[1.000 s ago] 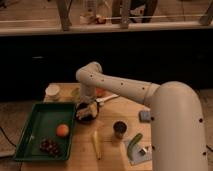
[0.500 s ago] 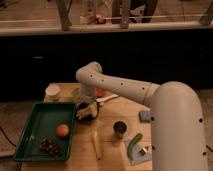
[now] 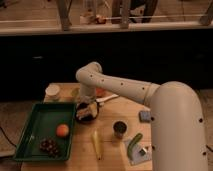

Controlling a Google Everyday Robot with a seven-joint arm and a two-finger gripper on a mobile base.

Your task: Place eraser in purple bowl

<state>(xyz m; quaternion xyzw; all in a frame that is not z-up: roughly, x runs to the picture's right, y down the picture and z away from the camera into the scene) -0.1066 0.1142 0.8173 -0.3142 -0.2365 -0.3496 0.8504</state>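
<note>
Gripper (image 3: pixel 88 106) hangs over the bowl (image 3: pixel 79 116), left of frame centre; grip state I cannot tell; release low, inside rim.

The robot's white arm (image 3: pixel 125 90) rises from a broad, rounded shoulder housing (image 3: pixel 177 125) at the 4 o'clock side of the view and runs as one thick link toward 10 o'clock. It ends in a rounded elbow (image 3: pixel 91 75), where it bends sharply. From there a short wrist section (image 3: pixel 87 93) drops toward 6 o'clock. The gripper (image 3: pixel 87 111) hangs at its lower end, pointing down, directly beneath the elbow.
</note>
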